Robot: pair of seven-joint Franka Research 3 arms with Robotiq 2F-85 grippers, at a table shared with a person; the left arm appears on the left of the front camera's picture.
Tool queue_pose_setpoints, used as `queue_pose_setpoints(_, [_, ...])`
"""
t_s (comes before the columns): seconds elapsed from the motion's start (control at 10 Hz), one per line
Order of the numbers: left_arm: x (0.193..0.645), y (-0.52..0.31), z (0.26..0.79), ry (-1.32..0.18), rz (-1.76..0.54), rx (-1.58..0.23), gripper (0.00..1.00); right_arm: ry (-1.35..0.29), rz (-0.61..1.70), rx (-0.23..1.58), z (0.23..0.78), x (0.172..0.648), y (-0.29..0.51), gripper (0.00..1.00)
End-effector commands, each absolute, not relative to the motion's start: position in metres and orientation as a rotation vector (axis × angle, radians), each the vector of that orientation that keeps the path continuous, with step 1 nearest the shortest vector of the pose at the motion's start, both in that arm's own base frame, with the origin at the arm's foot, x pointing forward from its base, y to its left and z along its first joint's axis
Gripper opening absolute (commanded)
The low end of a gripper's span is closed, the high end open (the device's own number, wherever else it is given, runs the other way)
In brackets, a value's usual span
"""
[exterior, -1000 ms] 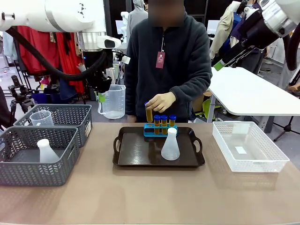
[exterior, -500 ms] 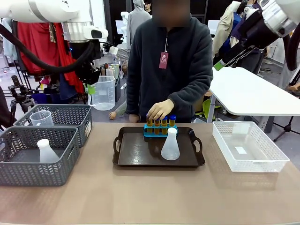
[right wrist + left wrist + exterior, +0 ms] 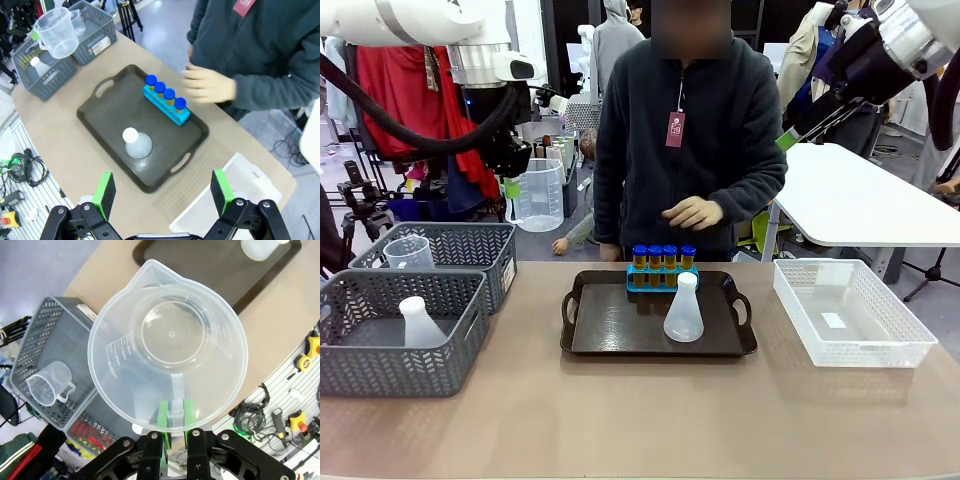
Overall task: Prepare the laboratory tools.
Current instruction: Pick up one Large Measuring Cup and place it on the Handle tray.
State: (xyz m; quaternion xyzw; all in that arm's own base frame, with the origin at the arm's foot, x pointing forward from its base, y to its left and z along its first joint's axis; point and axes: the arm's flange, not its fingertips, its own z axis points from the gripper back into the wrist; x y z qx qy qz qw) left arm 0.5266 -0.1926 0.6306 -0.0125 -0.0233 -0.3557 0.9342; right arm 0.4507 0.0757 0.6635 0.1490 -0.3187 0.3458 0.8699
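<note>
My left gripper (image 3: 512, 185) is shut on the handle of a clear plastic measuring jug (image 3: 538, 195), held high above the far left of the table. From the left wrist camera I look down into the jug (image 3: 170, 340), its handle pinched between the green pads of the gripper (image 3: 175, 412). Several yellow tubes with blue caps (image 3: 662, 258) stand in a blue rack at the back of a dark tray (image 3: 615, 325). A translucent conical flask (image 3: 683, 310) stands on the tray too. High above the right side of the table, my right gripper (image 3: 162, 192) is open with nothing between its fingers.
The person's hand (image 3: 695, 212) hovers just above the tubes. Two grey mesh baskets sit at the left, one (image 3: 470, 245) holding a small jug (image 3: 410, 250), the other (image 3: 460, 350) a flask (image 3: 417, 322). A white mesh basket (image 3: 850, 310) stands at the right.
The left gripper has carried the jug to the left and a little higher. The person set a tube into the rack and lifted the hand away.
</note>
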Motion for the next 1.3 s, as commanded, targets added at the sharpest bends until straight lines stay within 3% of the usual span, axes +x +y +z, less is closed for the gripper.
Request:
queue_pose_setpoints(0.0, [0.525, -0.191, 0.632, -0.048, -0.725, -0.025, 0.0, -0.67, 0.727, 0.322, 0.665, 0.451, 0.076, 1.0])
queue_pose_setpoints(0.6, [0.527, -0.193, 0.63, -0.047, -0.728, -0.026, 0.0, -0.67, 0.727, 0.322, 0.665, 0.451, 0.076, 1.0])
queue_pose_setpoints(1.2, [0.549, -0.269, 0.593, -0.023, -0.913, 0.042, 0.0, -0.67, 0.727, 0.322, 0.665, 0.451, 0.076, 1.0])
